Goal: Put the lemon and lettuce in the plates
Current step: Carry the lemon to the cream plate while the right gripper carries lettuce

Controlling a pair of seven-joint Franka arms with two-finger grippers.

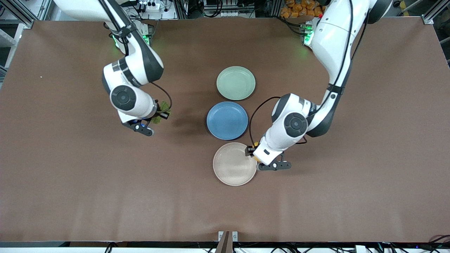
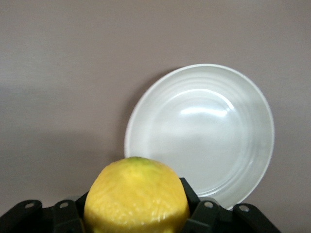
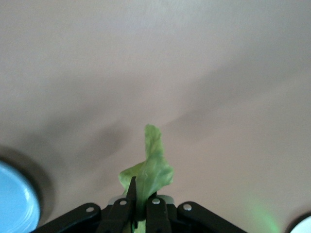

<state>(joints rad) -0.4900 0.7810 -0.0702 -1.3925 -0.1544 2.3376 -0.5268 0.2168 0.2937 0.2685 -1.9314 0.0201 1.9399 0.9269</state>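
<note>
left end effector gripping lemon, hanging over beige plate rim for the drop | right end effector pinching lettuce over bare counter, mint plate waiting

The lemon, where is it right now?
The lemon is held in the left gripper, up in the air over the beige plate's rim toward the left arm's end.

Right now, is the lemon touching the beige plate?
Apart. The left wrist view shows the lemon clamped in the left gripper, raised off the table, with the beige plate lying empty below it.
</note>
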